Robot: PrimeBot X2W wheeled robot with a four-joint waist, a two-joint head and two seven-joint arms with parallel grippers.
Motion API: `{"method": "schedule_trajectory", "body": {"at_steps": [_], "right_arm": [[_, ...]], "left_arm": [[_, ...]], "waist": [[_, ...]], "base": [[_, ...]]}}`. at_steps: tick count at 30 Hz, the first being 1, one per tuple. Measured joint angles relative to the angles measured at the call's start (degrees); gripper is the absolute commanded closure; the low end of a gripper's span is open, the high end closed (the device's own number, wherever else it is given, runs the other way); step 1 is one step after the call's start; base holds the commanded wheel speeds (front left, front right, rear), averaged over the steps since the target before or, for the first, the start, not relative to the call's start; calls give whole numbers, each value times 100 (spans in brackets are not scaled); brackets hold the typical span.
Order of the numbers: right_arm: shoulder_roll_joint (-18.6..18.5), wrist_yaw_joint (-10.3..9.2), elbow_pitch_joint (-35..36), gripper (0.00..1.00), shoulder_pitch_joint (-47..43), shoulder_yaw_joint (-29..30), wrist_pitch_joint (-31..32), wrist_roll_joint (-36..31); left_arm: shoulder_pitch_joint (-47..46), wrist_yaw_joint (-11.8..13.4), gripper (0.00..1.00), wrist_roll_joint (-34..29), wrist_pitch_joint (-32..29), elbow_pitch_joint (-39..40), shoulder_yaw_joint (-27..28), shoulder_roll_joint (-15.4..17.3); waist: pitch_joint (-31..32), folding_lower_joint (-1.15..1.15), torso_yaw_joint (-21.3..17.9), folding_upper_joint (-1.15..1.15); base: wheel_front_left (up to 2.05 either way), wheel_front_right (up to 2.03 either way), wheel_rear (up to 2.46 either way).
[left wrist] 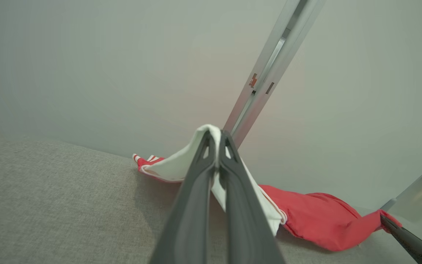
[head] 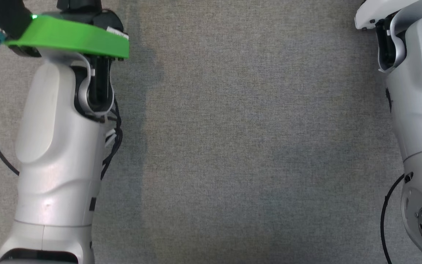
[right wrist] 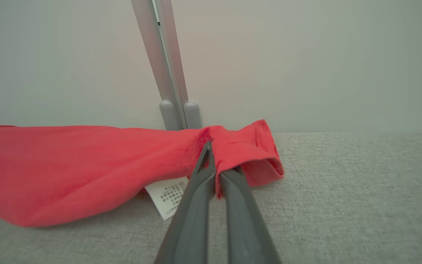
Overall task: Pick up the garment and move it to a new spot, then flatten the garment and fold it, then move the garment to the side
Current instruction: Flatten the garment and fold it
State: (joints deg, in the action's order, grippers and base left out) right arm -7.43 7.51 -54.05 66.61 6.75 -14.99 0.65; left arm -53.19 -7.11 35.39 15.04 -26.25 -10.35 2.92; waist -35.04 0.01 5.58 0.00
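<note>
The right gripper (right wrist: 215, 167) has its two dark fingers pressed together on a fold of red hem, pinching one end of the garment (right wrist: 86, 165). From that pinch the red cloth runs straight out to the left of the right wrist view, its long axis level and roughly along the foot of the pale wall (right wrist: 324, 66). The body sags onto the grey fabric surface (right wrist: 343, 201). A short hemmed flap turns the other way, to the right of the fingers. A white care label (right wrist: 167, 198) with small print hangs out from under the red cloth, just left of the fingers. Behind the pinch stands a grey metal post (right wrist: 163, 66), upright against the wall.

The left gripper (left wrist: 216, 136) is likewise clamped shut, nipping a raised fold of the garment's white panel (left wrist: 174, 167). In the left wrist view the garment slopes from that peak down to the right. It turns from white to red and ends at a finger (left wrist: 410, 242) of the right gripper in the lower right corner. A small red-and-white striped edge (left wrist: 143, 160) points left, lying on the grey surface near the wall. The garment is thus strung between the two pinches along the far edge of the surface.

In the head view the two pale forearms (head: 53, 146) flank bare grey fabric, and the left one carries a green plate (head: 75, 36).
</note>
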Motion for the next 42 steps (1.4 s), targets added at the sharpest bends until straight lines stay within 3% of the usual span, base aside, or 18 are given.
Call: {"method": "schedule_trajectory", "body": {"at_steps": [8,18,31,42], "right_arm": [[-140,0,875,100,-1030,-404,-5,892],[-129,1,2331,100,-3271,-570,-5,1657],[138,0,3682,100,-5935,-543,69,2313],[358,0,5096,100,-7474,-208,586,2313]], "left_arm": [[1435,-18,100,-58,-2,1166,232,-10],[3250,-13,100,-224,-1,1839,188,-13],[5519,447,100,-723,-89,2460,-169,54],[6540,719,100,-751,-410,3384,-222,257]], "waist": [[283,-1,-86,0],[1068,-1,-125,0],[2465,-1,-1,0],[3267,-1,236,0]], "base": [[0,0,0],[0,0,0],[0,0,0],[0,0,0]]}}
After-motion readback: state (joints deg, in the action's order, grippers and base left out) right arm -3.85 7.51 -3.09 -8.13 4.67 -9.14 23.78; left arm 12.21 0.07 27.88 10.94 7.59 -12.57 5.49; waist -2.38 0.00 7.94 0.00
